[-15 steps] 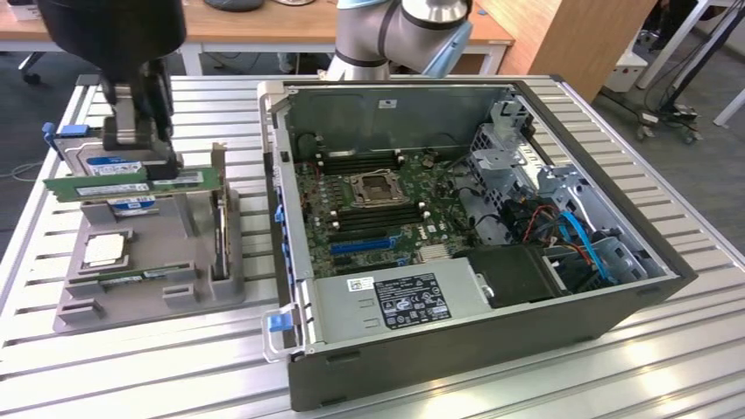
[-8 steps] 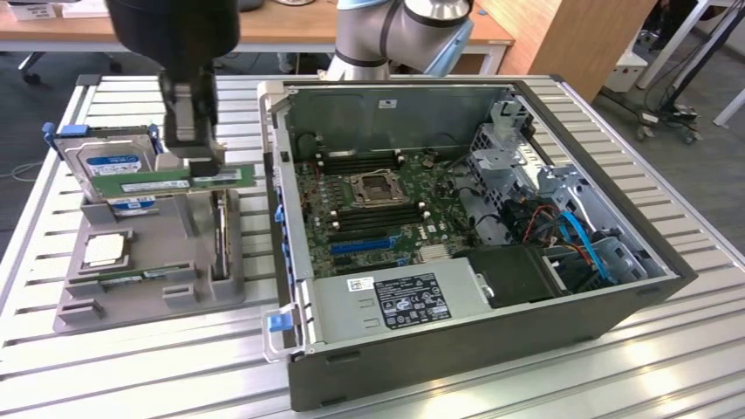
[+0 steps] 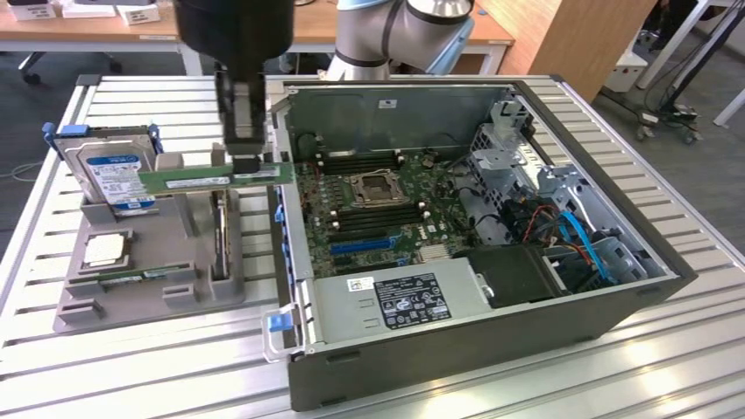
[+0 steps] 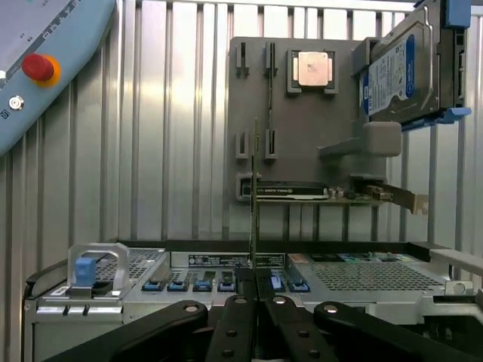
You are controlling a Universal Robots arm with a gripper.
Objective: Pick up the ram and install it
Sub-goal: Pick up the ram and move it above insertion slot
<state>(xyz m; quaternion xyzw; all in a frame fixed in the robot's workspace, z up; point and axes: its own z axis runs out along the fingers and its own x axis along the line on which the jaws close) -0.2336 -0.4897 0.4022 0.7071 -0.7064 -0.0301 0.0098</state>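
1. Your claw point(image 3: 247, 164) is clenched on the ram point(image 3: 192, 178). In the wrist view its two black fingers point(image 4: 235, 320) close together on the board's thin edge.
2. The ram is a long, narrow green board, held level in the air. Both its ends are free, and only the claw touches it.
3. In the exterior view the ram hangs over the right part of the grey holder tray point(image 3: 84, 304). One end reaches toward the left wall of the computer case point(image 3: 466, 367). How high it stands above the tray I cannot tell.
4. The tray is matte grey, with upright posts and narrow slots.
   - A silver hard drive point(image 3: 111, 170) with a blue label stands tilted at its far end.
   - A square processor point(image 3: 105, 250) lies flat on it.
   - A second green stick point(image 3: 140, 275) lies near its front edge.
   - A dark expansion card point(image 4: 294, 191) stands on its side.
5. The case is a dark grey metal box, open on top.
   - Inside you see a green motherboard point(image 3: 338, 196) with long black memory slots point(image 3: 372, 214) beside a square socket point(image 3: 379, 188).
   - A silver power supply point(image 3: 396, 301) sits at the near wall.
   - Blue cables point(image 3: 582, 244) run at the exterior view's right.
6. Tray and case stand just beside each other on a table point(image 3: 140, 371) of ribbed aluminium slats.
7. In the wrist view, a pale blue pendant point(image 4: 53, 38) with a red button point(image 4: 36, 68) lies near the tray.
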